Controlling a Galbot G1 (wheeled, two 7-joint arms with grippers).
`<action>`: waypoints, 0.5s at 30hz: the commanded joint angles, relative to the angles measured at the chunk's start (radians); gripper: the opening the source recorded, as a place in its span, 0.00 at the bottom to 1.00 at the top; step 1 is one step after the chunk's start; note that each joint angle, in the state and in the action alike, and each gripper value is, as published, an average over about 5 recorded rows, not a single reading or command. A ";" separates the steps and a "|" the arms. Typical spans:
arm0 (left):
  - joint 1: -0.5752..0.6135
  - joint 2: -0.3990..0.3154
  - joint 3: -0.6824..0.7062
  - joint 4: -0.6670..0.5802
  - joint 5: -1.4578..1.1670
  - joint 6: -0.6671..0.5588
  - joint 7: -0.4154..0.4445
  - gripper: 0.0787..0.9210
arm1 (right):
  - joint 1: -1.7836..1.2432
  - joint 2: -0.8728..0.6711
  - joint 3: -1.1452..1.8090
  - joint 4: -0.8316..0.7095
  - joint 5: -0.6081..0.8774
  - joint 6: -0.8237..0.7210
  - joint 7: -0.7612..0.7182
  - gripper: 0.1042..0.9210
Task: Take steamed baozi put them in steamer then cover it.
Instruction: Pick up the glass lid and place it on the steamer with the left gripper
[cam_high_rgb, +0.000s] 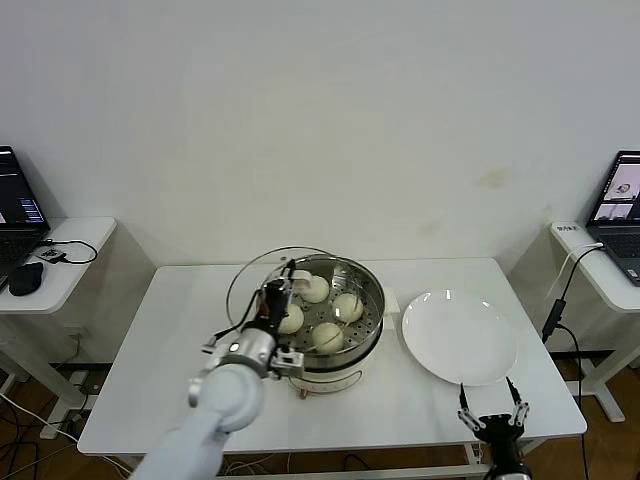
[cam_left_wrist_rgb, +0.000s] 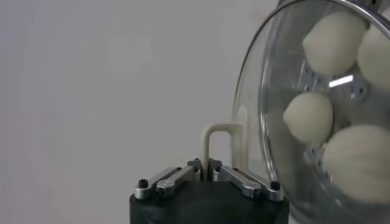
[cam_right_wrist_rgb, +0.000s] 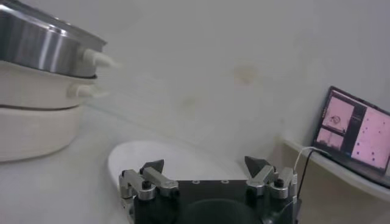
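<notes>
Cover (cam_high_rgb: 262, 283), tilted, hangs over steamer (cam_high_rgb: 366, 330) rim at 9 o'clock; left gripper (cam_high_rgb: 277, 300) clamped on its handle (cam_left_wrist_rgb: 214, 141). Four baozi (cam_high_rgb: 328, 336) inside. Risk: off-centre lowering catches the rim. Right gripper (cam_high_rgb: 492, 412), 4 o'clock, jaws apart, idle beside plate (cam_high_rgb: 458, 336).

A white plate (cam_high_rgb: 459, 337) lies on the table (cam_high_rgb: 180, 340), laptops (cam_high_rgb: 622, 205) flanking.

cover (cam_left_wrist_rgb: 286, 122) cut off by frame edge, steamer (cam_right_wrist_rgb: 42, 49) partly cropped
</notes>
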 joint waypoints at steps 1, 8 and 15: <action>-0.050 -0.270 0.043 0.115 0.289 0.019 0.070 0.07 | 0.002 0.021 -0.012 -0.016 -0.052 0.005 0.011 0.88; -0.053 -0.317 0.031 0.193 0.336 0.017 0.069 0.07 | 0.001 0.017 -0.012 -0.023 -0.053 0.011 0.011 0.88; -0.044 -0.332 0.007 0.235 0.363 0.010 0.066 0.07 | -0.005 0.011 -0.013 -0.023 -0.053 0.018 0.011 0.88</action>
